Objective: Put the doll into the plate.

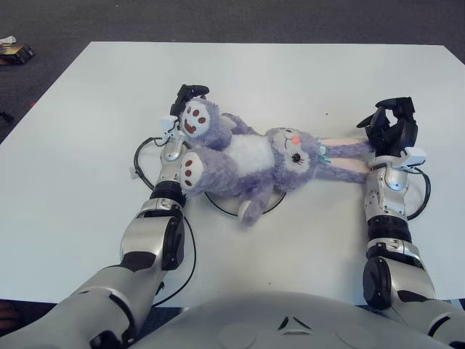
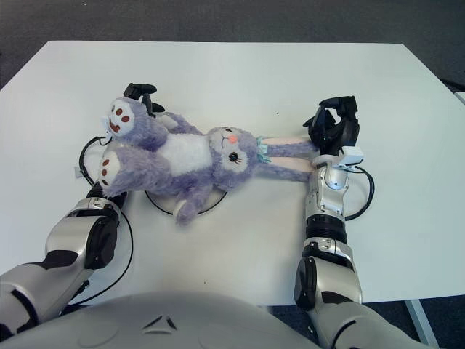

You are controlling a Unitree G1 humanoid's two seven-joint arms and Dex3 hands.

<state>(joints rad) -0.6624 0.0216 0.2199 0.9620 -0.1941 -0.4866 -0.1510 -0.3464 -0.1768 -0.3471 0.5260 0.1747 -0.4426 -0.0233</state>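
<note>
White desk (image 1: 87,109) carries plate (image 1: 218,202) under doll (image 1: 247,156). Left hand (image 1: 187,98) w/ loose fingers by feet; right hand (image 1: 391,125) curled by ears, could drag doll off.

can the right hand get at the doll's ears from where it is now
Probably yes. The right hand sits at the tips of the doll's long ears, with only bare table around them. Whether its fingers already touch the ears is unclear.
</note>
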